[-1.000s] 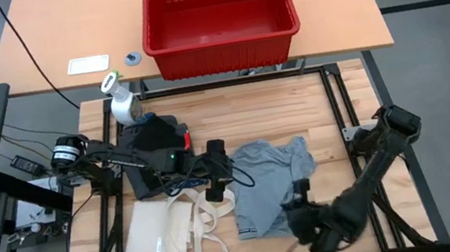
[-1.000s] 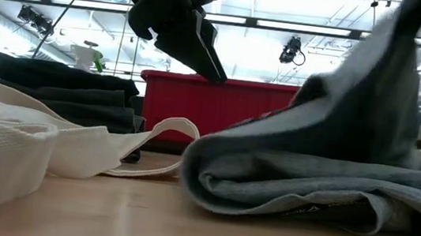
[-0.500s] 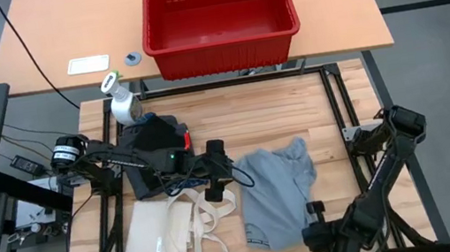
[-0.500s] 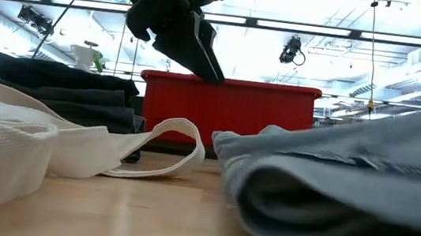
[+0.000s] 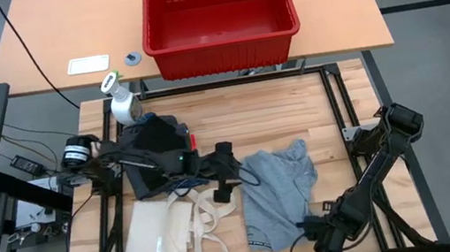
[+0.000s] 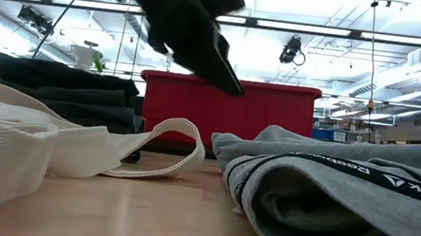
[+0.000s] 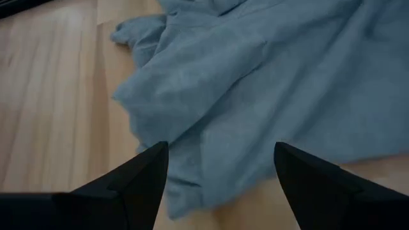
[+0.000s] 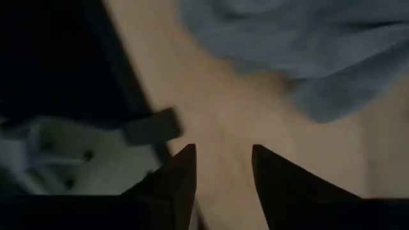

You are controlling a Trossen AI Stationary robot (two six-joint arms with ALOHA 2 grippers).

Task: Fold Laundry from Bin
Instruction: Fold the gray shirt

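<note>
A light grey garment [image 5: 278, 194] lies spread on the wooden table, a printed band showing along its near fold [image 6: 347, 173]. My left gripper [image 5: 228, 193] hangs open just above the garment's left edge [image 7: 192, 147], clear of the cloth in the low view. At the garment's near right corner, my right gripper [image 5: 310, 228] points down, open over bare wood [image 8: 223, 160]; the cloth [image 8: 287, 38] lies beyond its fingers. The red bin [image 5: 223, 55] stands on the far table.
A cream tote bag [image 5: 166, 242] lies at the near left, one handle looping toward the garment [image 6: 173, 130]. A dark folded pile [image 5: 153, 150] sits at the left, and a spray bottle [image 5: 120, 101] stands behind it. Bare wood lies between the garment and the far edge.
My right gripper has gone toward the table's near edge and turned at the wrist, drawing along the garment's folded-over, lifted part. That part has come down and spread out; the garment now lies flat, apart from the fingers.
</note>
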